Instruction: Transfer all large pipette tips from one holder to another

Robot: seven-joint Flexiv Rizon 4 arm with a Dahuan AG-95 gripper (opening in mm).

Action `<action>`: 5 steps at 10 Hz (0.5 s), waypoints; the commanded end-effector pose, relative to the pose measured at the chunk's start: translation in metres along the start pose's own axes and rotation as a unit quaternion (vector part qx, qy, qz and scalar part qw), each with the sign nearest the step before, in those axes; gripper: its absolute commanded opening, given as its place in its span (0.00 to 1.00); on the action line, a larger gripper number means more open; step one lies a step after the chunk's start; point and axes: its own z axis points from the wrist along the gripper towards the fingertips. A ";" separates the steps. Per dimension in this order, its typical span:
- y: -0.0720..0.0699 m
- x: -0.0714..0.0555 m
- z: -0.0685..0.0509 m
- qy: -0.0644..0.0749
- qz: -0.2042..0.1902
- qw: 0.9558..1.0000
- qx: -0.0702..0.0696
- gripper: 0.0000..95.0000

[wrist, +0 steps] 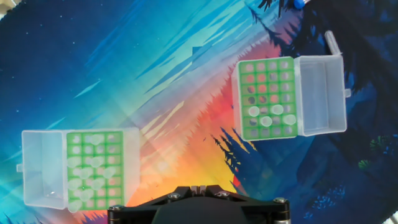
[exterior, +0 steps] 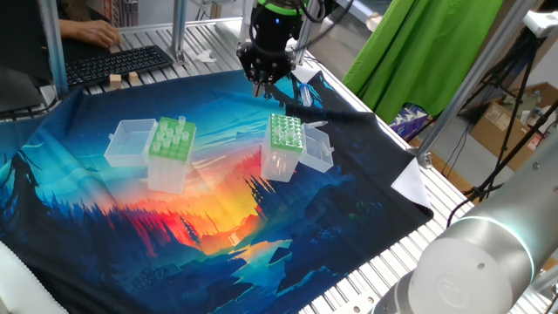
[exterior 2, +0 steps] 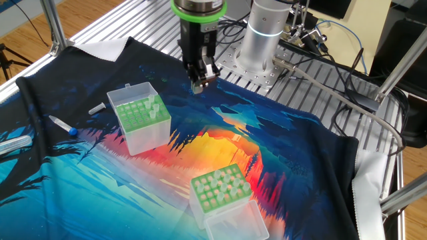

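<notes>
Two clear boxes with green top plates stand open on the printed cloth. One holder point(wrist: 93, 168) point(exterior: 170, 148) point(exterior 2: 220, 190) carries many large pipette tips point(wrist: 93, 163) point(exterior: 174, 131), whitish cones standing in its holes. Another point(wrist: 266, 98) point(exterior: 283, 139) point(exterior 2: 140, 120) has only a few tips point(wrist: 266, 121) point(exterior 2: 155, 107) along one end. My gripper point(exterior 2: 198, 85) point(exterior: 260, 87) point(wrist: 194, 186) hangs high over the cloth between the two boxes, nearer the box with few tips. Its fingers are shut together and I see nothing between them.
Each box's clear lid point(wrist: 43, 168) point(wrist: 320, 93) lies open on its outer side. Loose small tubes point(exterior 2: 63, 125) point(exterior 2: 97, 108) lie on the cloth beyond the box with few tips. A keyboard point(exterior: 118, 63) and a person's hand point(exterior: 96, 33) sit past the cloth's edge. Metal frame posts point(exterior: 179, 26) ring the table.
</notes>
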 end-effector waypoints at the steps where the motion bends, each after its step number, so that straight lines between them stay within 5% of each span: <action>1: 0.002 -0.002 -0.001 0.008 -0.026 1.000 0.001 0.00; 5: 0.002 -0.002 -0.001 0.022 -0.043 0.999 -0.002 0.00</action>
